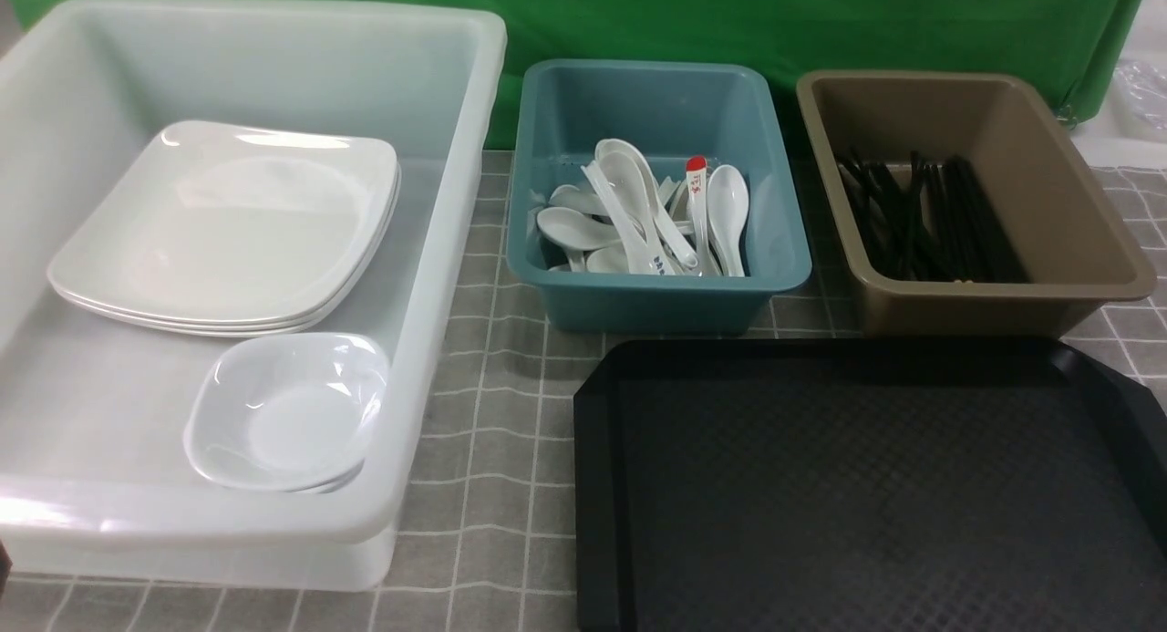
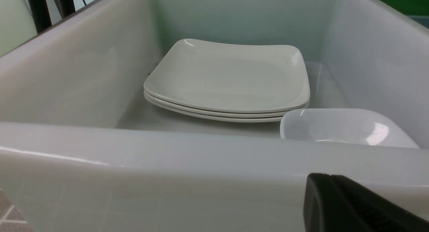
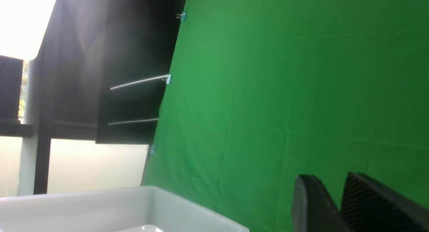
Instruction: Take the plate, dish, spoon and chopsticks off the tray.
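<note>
The black tray [image 1: 866, 486] lies at the front right with nothing on it. A large white plate [image 1: 228, 222] [image 2: 228, 78] tops a stack of three in the translucent white tub [image 1: 273, 523]. A small white dish [image 1: 287, 413] [image 2: 342, 128] sits in front of the stack. Several white spoons [image 1: 629, 212] lie in the teal tub [image 1: 656, 295], and black chopsticks [image 1: 921, 222] lie in the brown tub [image 1: 1003, 295]. My left gripper [image 2: 326, 176] is shut and empty, just outside the white tub's near wall [image 2: 167, 148]. My right gripper [image 3: 330, 176] stands slightly open and empty, raised towards the green backdrop. The front view shows neither gripper.
A red-tipped spoon [image 1: 697, 203] lies among the white ones. The three tubs stand on a grey checked cloth [image 1: 492, 386], and a strip of it shows between the white tub and the tray. A green backdrop [image 3: 301, 74] closes the far side, and the white tub's rim [image 3: 100, 198] shows below it.
</note>
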You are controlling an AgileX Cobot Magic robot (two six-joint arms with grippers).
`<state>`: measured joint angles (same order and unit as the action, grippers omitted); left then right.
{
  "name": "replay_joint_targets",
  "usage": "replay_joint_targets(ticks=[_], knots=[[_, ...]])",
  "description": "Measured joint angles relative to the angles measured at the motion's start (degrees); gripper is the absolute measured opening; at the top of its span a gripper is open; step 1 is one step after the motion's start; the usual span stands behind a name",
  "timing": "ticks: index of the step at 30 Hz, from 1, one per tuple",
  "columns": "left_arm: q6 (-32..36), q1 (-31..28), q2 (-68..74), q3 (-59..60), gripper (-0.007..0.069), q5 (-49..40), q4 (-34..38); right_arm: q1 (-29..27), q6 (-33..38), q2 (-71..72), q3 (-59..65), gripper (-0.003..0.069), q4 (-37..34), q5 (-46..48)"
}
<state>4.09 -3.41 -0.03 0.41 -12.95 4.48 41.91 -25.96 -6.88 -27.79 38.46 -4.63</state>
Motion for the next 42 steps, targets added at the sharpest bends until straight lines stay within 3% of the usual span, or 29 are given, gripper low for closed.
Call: replay_joint_targets(ticks=[12, 16, 18, 19, 24, 31, 34, 39, 42], knots=[[0.07, 0.0, 0.0, 0.0, 0.0002, -0.07, 0.0, 0.0, 0.19, 0.0, 0.03, 0.0216, -0.44, 0.06], [0.07, 0.0, 0.0, 0.0, 0.0002, -0.07, 0.0, 0.0, 11.02, 0.0, 0.03, 0.0217, -14.26, 0.83], [0.07, 0.0, 0.0, 0.0, 0.0002, -0.08, 0.0, 0.0, 23.42, 0.0, 0.07, 0.0217, -26.54, 2.2], [0.07, 0.0, 0.0, 0.0, 0.0002, -0.08, 0.0, 0.0, 25.96, 0.0, 0.07, 0.0217, -30.02, 2.37], [0.07, 0.0, 0.0, 0.0, 0.0002, -0.13, 0.0, 0.0, 30.37, 0.0, 0.07, 0.0224, -35.86, 3.69], [0.07, 0.0, 0.0, 0.0, 0.0002, -0.26, -0.05, -0.12, 31.15, 0.3, 0.69, 0.0234, -36.87, 11.55], [0.07, 0.0, 0.0, 0.0, 0.0002, -0.26, -0.05, -3.2, 31.32, 0.59, 2.41, 0.0235, -36.92, 13.33], [0.07, 0.0, 0.0, 0.0, 0.0002, -0.26, -0.05, -21.42, 31.66, 0.64, 13.15, 0.0235, -36.59, 14.06], [0.07, 0.0, 0.0, 0.0, 0.0002, -0.26, -0.05, -28.79, 31.72, 1.03, 19.55, 0.0235, -36.42, 14.14]])
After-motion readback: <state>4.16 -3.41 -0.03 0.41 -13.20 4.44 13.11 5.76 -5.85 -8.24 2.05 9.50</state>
